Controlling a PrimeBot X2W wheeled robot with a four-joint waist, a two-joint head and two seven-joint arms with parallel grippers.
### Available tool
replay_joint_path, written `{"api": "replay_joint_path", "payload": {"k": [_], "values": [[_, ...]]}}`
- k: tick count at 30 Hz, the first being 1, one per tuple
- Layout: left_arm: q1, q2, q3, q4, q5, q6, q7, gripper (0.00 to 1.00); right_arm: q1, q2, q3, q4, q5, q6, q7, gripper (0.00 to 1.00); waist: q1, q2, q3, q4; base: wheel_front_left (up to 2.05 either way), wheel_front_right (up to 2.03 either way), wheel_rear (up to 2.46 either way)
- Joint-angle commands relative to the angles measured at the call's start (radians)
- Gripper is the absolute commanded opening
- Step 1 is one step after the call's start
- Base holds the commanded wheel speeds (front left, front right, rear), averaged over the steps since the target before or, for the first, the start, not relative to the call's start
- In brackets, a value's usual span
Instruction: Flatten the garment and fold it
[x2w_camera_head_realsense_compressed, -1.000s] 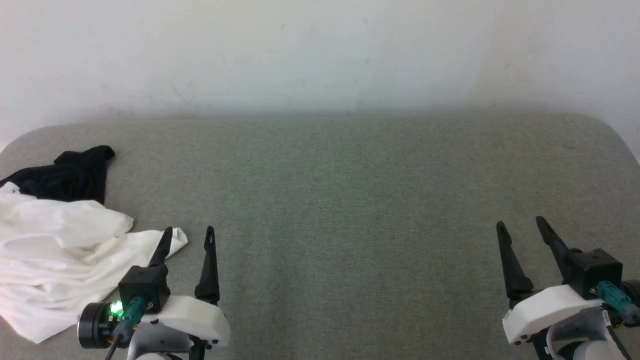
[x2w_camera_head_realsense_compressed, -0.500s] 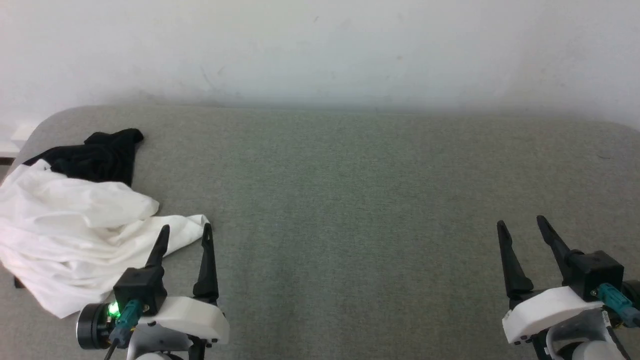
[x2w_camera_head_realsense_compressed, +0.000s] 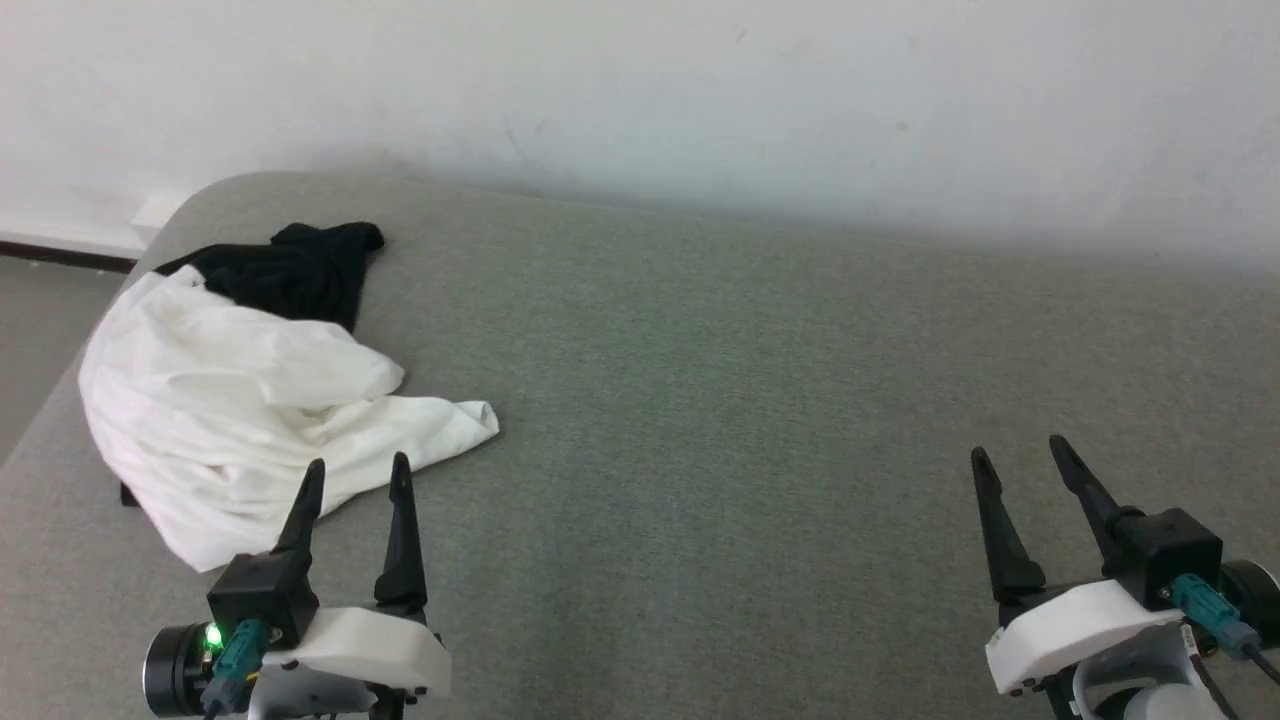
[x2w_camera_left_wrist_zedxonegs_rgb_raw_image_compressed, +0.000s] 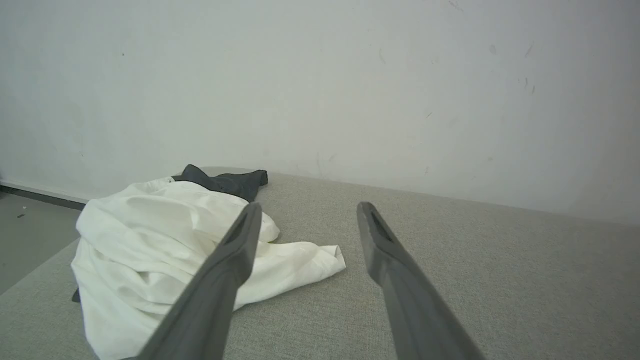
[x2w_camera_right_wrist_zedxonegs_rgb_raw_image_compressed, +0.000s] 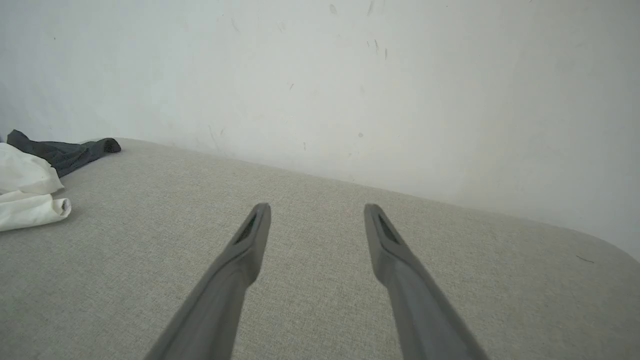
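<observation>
Left end effector (x2w_camera_head_realsense_compressed: 357, 462) spread; crumpled shirt (x2w_camera_head_realsense_compressed: 230, 400) lies just ahead, to its left. Right end effector (x2w_camera_head_realsense_compressed: 1017, 448) spread over the grey worktop (x2w_camera_head_realsense_compressed: 700, 380), well apart from the shirt.

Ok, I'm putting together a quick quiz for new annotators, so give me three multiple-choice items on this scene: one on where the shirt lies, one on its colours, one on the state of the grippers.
1. Where does the garment lie on the grey surface?
A. at its left end, just ahead of the left gripper
B. in the middle
C. at its right end

2. Which colours show on the garment?
A. red and blue
B. white and black
C. grey all over

3. How do the left gripper and the right gripper stand?
A. both open, holding nothing
B. left shut on cloth
C. both shut

Key:
1 A, the crumpled heap sits at the left end in the head view.
2 B, white cloth in front with a black part behind it.
3 A, each pair of fingers stands apart with nothing between them.
</observation>
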Motion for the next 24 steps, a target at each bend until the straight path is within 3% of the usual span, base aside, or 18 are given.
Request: {"api": "replay_joint_path", "payload": {"k": [1,24], "values": [[0.018,-0.001,0.004,-0.007,-0.008,0.014,-0.01,1.0,-0.013,0.002,0.001,0.005,0.008,0.0,-0.012,1.0,0.0,0.0,-0.001,0.032,0.0,0.0,0.0],[0.086,-0.002,0.001,-0.02,-0.05,0.056,-0.058,1.0,-0.005,0.002,0.046,0.053,0.006,0.0,-0.06,1.0,0.0,0.0,-0.021,0.23,0.0,0.0,0.0]]}}
